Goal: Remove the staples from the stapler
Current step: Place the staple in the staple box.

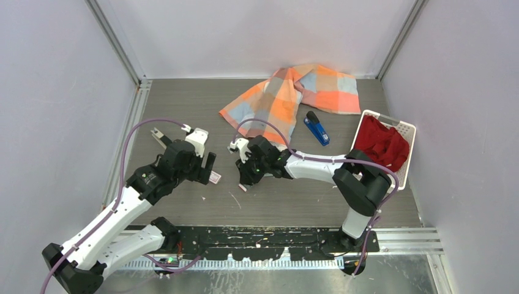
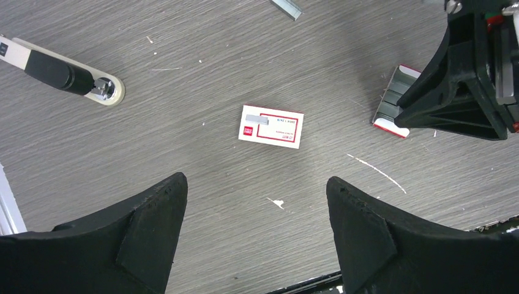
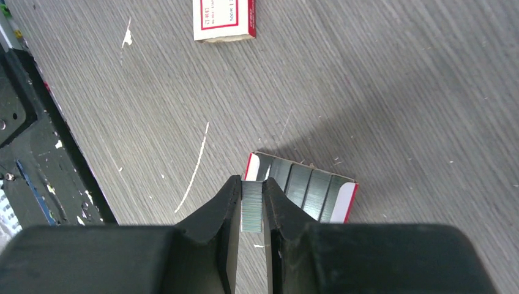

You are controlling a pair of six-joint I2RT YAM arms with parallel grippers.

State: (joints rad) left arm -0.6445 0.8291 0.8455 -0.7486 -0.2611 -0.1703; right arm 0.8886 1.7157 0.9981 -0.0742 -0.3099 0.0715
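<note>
The blue stapler (image 1: 316,128) lies at the back right of the table, beside the checked cloth (image 1: 294,92), far from both grippers. My right gripper (image 3: 251,182) is shut on a short grey strip of staples (image 3: 251,208) right over an open white-and-red tray (image 3: 306,187) that holds more strips. In the top view the right gripper (image 1: 245,176) is at mid-table. My left gripper (image 2: 257,180) is open and empty, hovering over a small white-and-red box (image 2: 271,126) with a staple strip (image 2: 256,117) lying on it.
A white basket (image 1: 405,130) with red cloth stands at the right. A cream-and-black tool (image 2: 61,70) lies left of the box. A small metal piece (image 2: 287,6) lies further back. The right gripper's body (image 2: 459,79) is close to the left gripper's right side.
</note>
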